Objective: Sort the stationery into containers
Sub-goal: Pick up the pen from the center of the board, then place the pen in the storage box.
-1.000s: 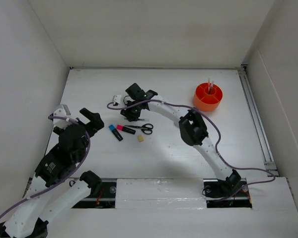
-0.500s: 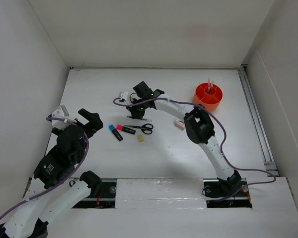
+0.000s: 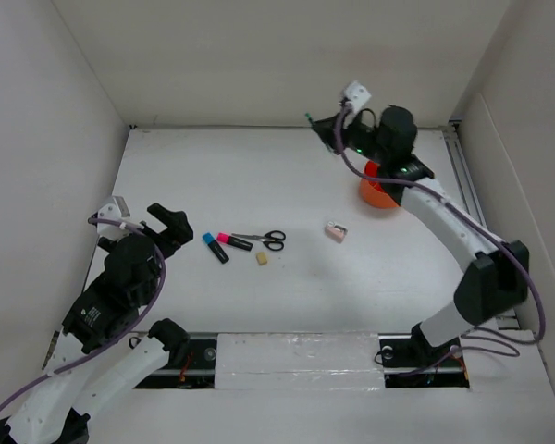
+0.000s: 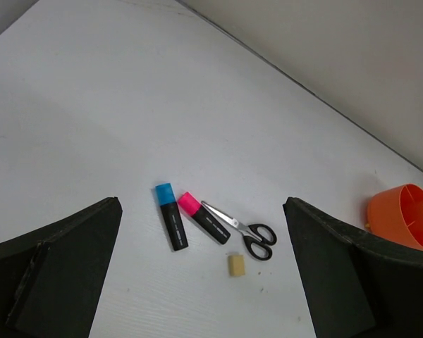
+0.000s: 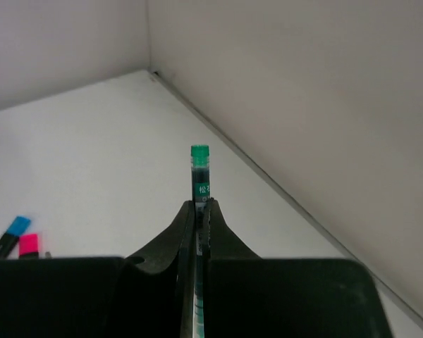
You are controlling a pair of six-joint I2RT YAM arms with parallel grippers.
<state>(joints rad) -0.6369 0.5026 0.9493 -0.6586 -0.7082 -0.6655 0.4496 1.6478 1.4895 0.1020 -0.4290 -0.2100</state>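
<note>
Right end effector (image 5: 199, 205): jaws together, clamped on a dark green pen (image 5: 199, 167), whose capped end stuck out past the fingertips. It was held high above the worktop (image 3: 259, 166), close to the back wall. The orange pot (image 3: 376, 193) sat just behind and below it, under the wrist, partly hidden by the arm. A pinkish sharpener (image 3: 335, 230) lay on the worktop, well apart from it and toward the near edge.

Left end effector (image 4: 201, 204): jaws wide apart, nothing between them, held above the worktop. Ahead of it, in a loose row:
- blue-capped marker (image 4: 171, 225)
- pink-capped marker (image 4: 203, 217), just beside the blue one
- scissors (image 4: 243, 231), blade tips at the pink marker's end; could not tell whether they touched

A beige eraser (image 4: 235, 265) lay slightly closer to the end effector than the scissors, not touching them. The orange pot was far ahead to its right.
</note>
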